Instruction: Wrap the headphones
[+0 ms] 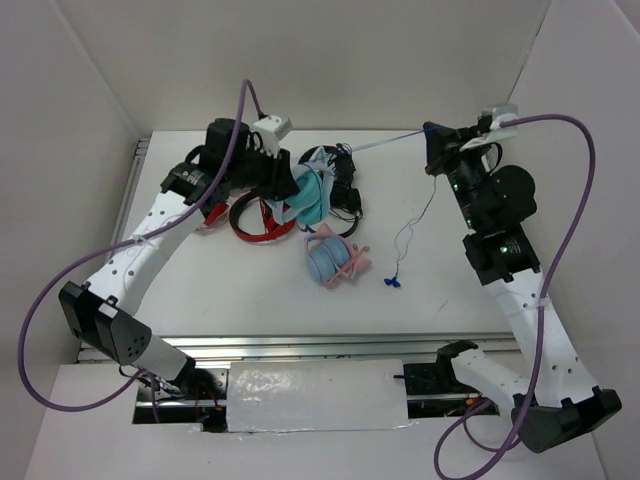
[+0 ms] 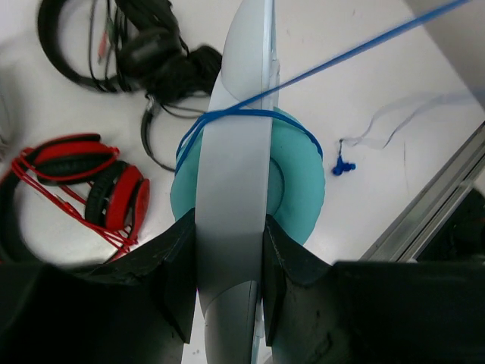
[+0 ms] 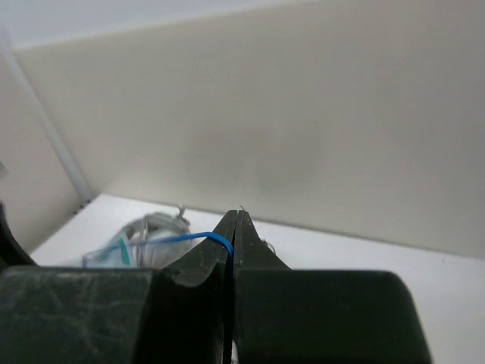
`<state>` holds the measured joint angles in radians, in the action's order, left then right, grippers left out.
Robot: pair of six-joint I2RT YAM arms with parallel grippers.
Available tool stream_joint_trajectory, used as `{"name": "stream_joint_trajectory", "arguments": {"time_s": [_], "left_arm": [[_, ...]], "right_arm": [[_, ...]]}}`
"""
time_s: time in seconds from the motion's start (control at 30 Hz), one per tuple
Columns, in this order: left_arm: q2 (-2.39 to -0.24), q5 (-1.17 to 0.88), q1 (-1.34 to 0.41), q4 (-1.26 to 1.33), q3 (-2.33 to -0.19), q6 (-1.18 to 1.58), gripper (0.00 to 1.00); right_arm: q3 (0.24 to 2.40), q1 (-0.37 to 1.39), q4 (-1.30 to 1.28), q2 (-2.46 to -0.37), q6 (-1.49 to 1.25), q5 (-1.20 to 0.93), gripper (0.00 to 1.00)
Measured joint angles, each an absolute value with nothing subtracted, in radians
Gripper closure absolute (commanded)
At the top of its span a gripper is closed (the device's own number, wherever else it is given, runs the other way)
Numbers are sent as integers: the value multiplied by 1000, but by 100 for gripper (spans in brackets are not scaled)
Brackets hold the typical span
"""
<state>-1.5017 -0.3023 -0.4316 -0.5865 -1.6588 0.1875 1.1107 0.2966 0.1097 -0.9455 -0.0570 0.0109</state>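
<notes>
The teal headphones [image 1: 312, 196] hang at the back middle of the table, held by the pale headband [image 2: 235, 152] in my left gripper [image 1: 285, 185], which is shut on the band [image 2: 229, 224]. The teal ear cup [image 2: 301, 182] shows behind the band. The thin blue cable [image 2: 227, 115] loops once round the band and runs taut to the right [image 1: 385, 143] to my right gripper [image 1: 432, 135]. That gripper [image 3: 236, 220] is shut on the cable [image 3: 204, 237]. The loose cable hangs down to the blue plug [image 1: 393, 282] on the table, also in the left wrist view [image 2: 342, 167].
Red-and-black headphones [image 1: 255, 222] lie left of the teal ones. Black headphones [image 1: 346, 187] lie behind them. Light-blue headphones with a pink band [image 1: 335, 258] lie in the middle. White walls close in the back and sides. A metal rail [image 1: 300, 345] runs along the near edge.
</notes>
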Motion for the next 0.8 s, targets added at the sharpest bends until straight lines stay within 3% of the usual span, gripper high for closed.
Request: {"name": "stream_joint_trajectory", "arguments": {"time_s": [0.13, 0.4, 0.57, 0.8], "left_arm": [[-1481, -286, -467, -552, -1558, 182, 100], [-1438, -170, -464, -533, -1570, 191, 100], [-1501, -142, -423, -541, -1672, 226, 100], [-1621, -362, -284, -579, -1917, 290, 100]], "right_arm": [[1229, 262, 62, -987, -59, 9, 100], [1218, 167, -37, -996, -72, -64, 100], [1040, 203, -36, -817, -93, -200, 100], [751, 273, 11, -637, -150, -263, 100]]}}
